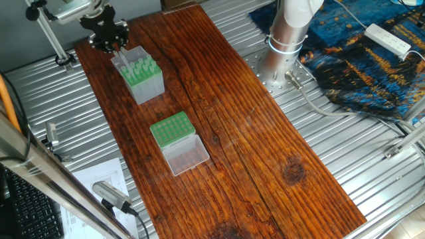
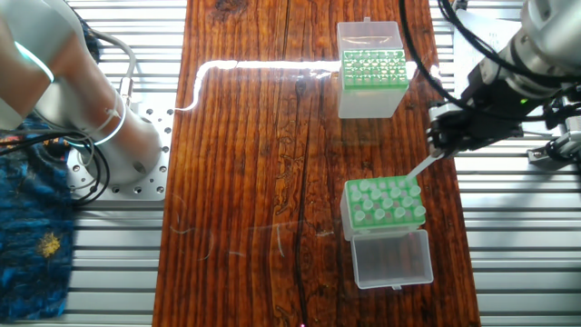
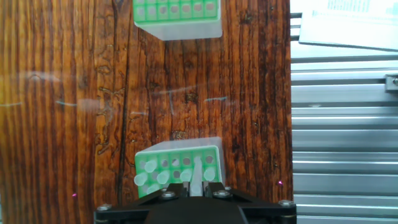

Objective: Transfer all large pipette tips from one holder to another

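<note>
The tall grey-sided holder (image 1: pixel 147 87) (image 2: pixel 381 207) (image 3: pixel 177 163) stands at the far left of the board, its green top full of several pale large pipette tips (image 1: pixel 141 69) (image 2: pixel 377 195). My gripper (image 1: pixel 114 48) (image 2: pixel 438 153) (image 3: pixel 196 185) hangs just above its outer edge, shut on one pipette tip (image 1: pixel 120 58) (image 2: pixel 420 168) (image 3: pixel 198 172). The held tip slants down toward the holder's top. The low green rack (image 1: pixel 170 128) (image 2: pixel 373 71) (image 3: pixel 177 11) with its clear lid (image 1: pixel 186 156) (image 2: pixel 368 36) folded open sits further along the board, and its holes look empty.
The robot's base (image 1: pixel 287 38) (image 2: pixel 64 100) is bolted beside the wooden board (image 1: pixel 252 139). A blue cloth (image 1: pixel 362 63) with a white power strip (image 1: pixel 389 38) lies at the far right. A clamp stand (image 1: pixel 56 40) and papers (image 1: pixel 99 176) sit off the board's left side.
</note>
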### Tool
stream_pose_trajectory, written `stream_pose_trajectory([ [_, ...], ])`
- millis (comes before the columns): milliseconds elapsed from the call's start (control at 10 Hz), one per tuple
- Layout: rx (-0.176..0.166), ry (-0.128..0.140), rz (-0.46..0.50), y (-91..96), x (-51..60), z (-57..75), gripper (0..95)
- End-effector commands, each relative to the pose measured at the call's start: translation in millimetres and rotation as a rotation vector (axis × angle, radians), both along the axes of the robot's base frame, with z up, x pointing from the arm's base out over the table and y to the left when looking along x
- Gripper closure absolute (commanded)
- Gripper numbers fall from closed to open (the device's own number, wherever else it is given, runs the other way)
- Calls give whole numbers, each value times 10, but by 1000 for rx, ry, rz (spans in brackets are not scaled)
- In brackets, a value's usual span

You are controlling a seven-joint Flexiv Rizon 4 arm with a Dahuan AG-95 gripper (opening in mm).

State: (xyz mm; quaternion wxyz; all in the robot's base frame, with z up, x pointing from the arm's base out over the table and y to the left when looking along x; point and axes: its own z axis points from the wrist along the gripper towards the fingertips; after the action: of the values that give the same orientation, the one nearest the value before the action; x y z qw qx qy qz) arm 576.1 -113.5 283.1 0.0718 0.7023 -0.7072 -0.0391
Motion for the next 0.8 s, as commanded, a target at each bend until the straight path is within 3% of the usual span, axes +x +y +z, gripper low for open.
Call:
stream_pose_trajectory([
  [100,-1,1,-31,36,18,55,950],
  [800,17,6,-141,240,95,193,950],
])
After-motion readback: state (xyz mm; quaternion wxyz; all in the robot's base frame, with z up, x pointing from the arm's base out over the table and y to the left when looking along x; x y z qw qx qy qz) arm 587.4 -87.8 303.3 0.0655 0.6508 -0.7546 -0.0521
